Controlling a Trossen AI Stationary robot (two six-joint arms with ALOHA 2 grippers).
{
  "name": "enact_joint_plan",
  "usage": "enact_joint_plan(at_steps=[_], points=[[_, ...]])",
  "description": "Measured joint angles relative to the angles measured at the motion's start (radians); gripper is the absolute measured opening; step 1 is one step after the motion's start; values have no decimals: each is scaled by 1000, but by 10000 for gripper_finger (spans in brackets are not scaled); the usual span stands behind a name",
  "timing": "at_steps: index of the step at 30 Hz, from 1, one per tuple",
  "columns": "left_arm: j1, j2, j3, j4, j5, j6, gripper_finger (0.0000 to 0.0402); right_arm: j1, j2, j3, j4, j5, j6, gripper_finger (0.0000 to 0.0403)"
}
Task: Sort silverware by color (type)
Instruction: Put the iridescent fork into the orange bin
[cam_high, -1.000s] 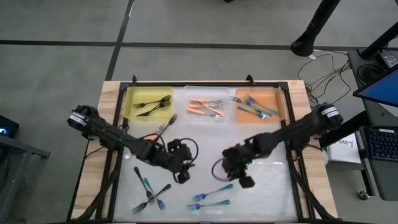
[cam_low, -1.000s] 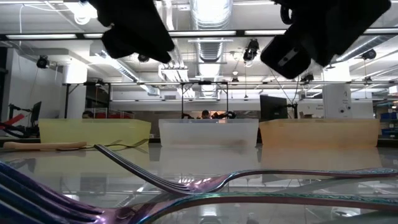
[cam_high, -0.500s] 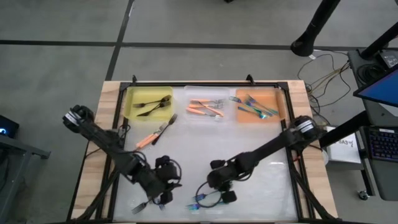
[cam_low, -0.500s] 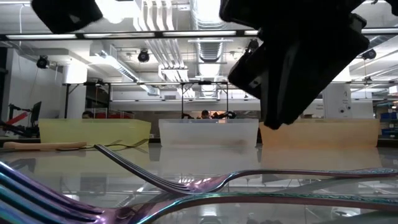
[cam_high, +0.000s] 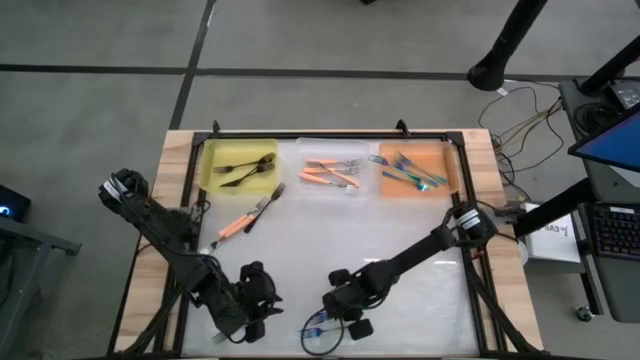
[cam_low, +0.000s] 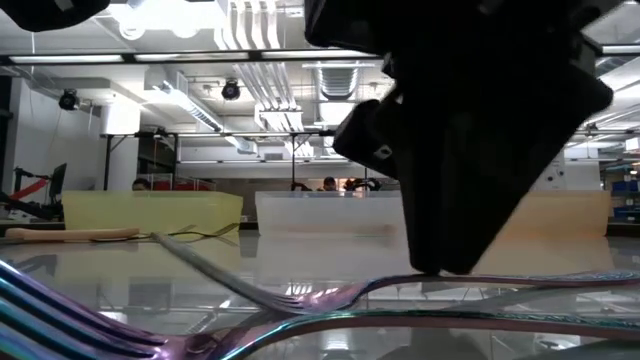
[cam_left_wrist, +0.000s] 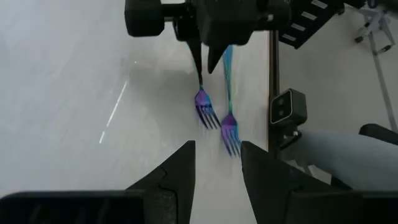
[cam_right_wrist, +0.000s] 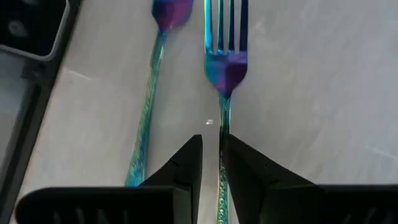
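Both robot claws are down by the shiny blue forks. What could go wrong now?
1. The right gripper has its fingers on either side of one teal fork, but a second teal fork lies close beside it. It might get bumped or dragged along.
2. The fingers sit on the thin handle, so the fork could slip or tip when lifted.
3. The left gripper is open and points at the same forks, close to the right gripper, so the two arms might collide.
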Motion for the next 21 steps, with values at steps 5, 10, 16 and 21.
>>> enact_joint_plan(at_steps=[5,10,16,21], points=[[-4,0,0,1,0,-4,109,0,35,32,4,1,-13,59],[-4,0,0,1,0,-3,109,0,43,54,-7,8,-16,59],[-4,0,0,0,0,13,109,2,9,67,-44,10,-37,59],[-4,0,0,-1,0,20,109,2,-4,68,-81,-7,-45,74]])
